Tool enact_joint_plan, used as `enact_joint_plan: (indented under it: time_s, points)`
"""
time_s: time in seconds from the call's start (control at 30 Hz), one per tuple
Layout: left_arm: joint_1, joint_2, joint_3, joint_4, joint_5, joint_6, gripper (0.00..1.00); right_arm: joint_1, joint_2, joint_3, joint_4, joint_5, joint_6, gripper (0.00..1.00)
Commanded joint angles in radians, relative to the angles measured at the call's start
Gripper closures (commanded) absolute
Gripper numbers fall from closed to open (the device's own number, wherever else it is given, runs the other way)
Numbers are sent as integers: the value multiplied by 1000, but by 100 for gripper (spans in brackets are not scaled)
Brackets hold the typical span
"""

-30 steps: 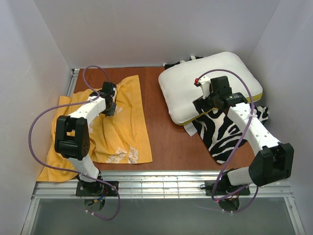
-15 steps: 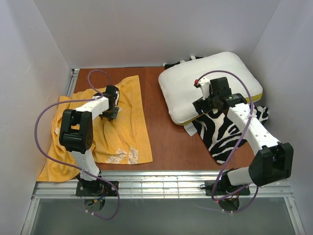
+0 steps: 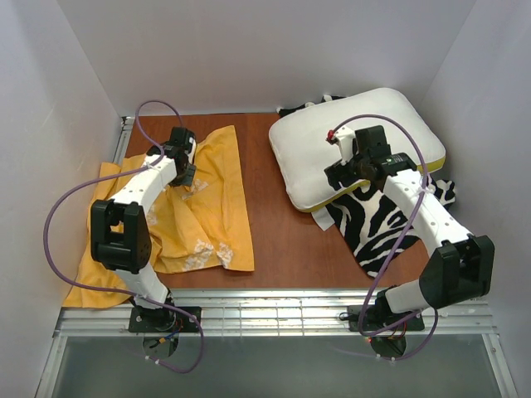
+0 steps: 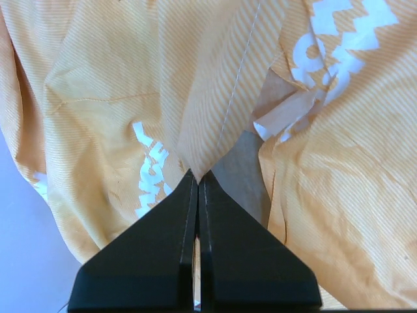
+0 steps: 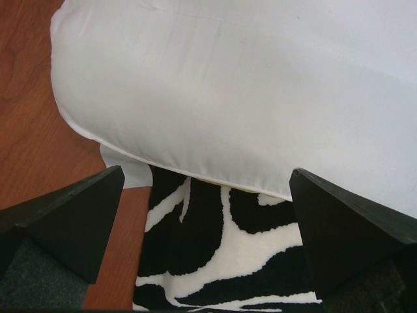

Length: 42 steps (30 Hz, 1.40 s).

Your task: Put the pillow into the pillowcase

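The orange-yellow pillowcase point(image 3: 203, 215) lies rumpled on the left of the table. My left gripper point(image 3: 184, 178) is shut on a fold of it and holds the cloth pulled up; in the left wrist view the pillowcase point(image 4: 117, 98) is pinched at the tips of my left gripper point(image 4: 197, 177). The puffy white pillow point(image 3: 348, 137) lies at the back right. My right gripper point(image 3: 338, 184) is open, its jaws wide apart, over the pillow's near edge. In the right wrist view the pillow point(image 5: 247, 85) fills the top, with my right gripper point(image 5: 205, 186) just before its edge.
A black-and-white zebra-striped cloth point(image 3: 386, 224) lies under and in front of the pillow, also in the right wrist view point(image 5: 215, 261). Bare brown table point(image 3: 265, 207) runs between pillowcase and pillow. White walls close in the back and sides.
My left gripper has moved back and lifted, pulling the pillowcase so its near right corner drew in and the cloth bunched. The right gripper hardly moved, staying over the pillow edge.
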Motion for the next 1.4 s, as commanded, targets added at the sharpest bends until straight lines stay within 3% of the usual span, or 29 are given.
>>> enact_joint_plan:
  time_s: [0.0,0.2,0.33,0.5,0.9,1.0,1.03,1.07,1.2,1.3,1.37]
  points:
    - [3,-98,26,-54,83,13,100,5,29,76,25,-58,9,4]
    - [3,-167,11,-64,301,-19,100,74,173,266,27,-55,16,9]
    - [3,-197,3,-45,364,-33,100,205,326,430,7,124,29,1]
    - [3,-216,22,-27,409,-74,100,324,532,541,8,346,49,1]
    - [3,-206,23,4,458,-94,100,333,947,630,13,500,85,3]
    - [3,-213,5,21,458,-96,100,306,978,616,10,439,104,35]
    - [3,-215,0,25,458,-96,100,298,975,613,4,416,107,76]
    - [3,-218,-4,27,461,-123,100,286,971,615,-5,392,116,98]
    - [10,-221,-11,39,512,-135,100,234,841,639,-73,57,159,99]
    - [13,-223,6,44,581,-148,100,207,607,687,-99,-153,173,99]
    - [14,-220,17,47,604,-152,100,206,508,677,-77,-190,151,99]
